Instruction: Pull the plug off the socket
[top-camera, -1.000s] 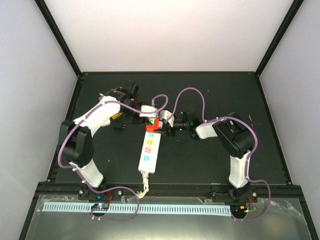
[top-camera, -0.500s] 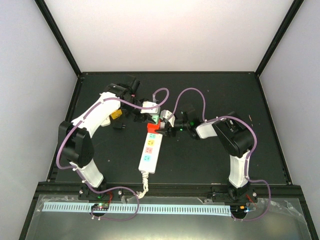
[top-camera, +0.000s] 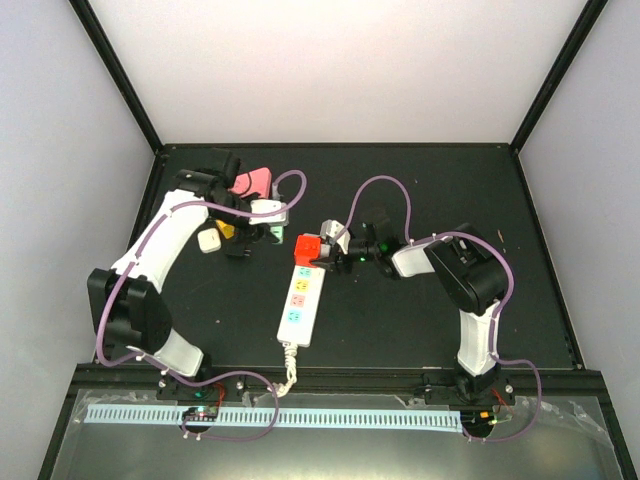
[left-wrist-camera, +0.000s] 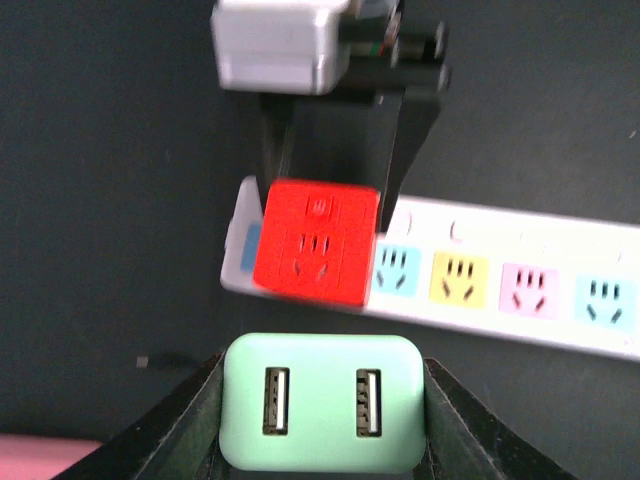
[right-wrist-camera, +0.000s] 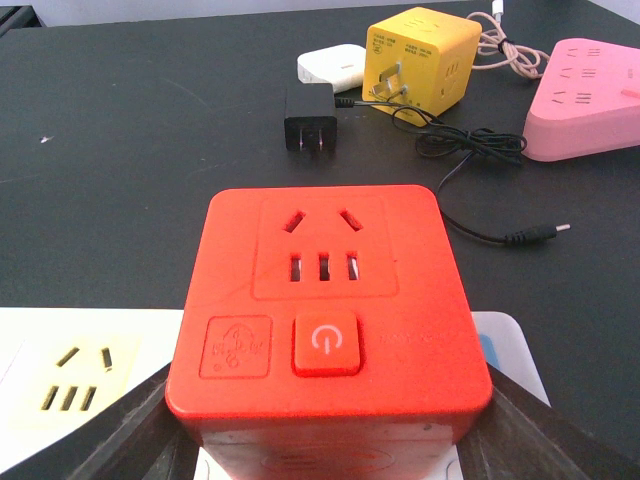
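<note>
Mint plastic plug (left-wrist-camera: 320, 445) — rounded, twin USB slots (left-wrist-camera: 276, 401) — off white socket (left-wrist-camera: 540, 232)

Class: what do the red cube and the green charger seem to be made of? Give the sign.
The red cube: probably moulded plastic, matte; even colour, slots and button pressed into it. The green charger: likely smooth plastic, satin; soft sheen, rounded corners.
</note>
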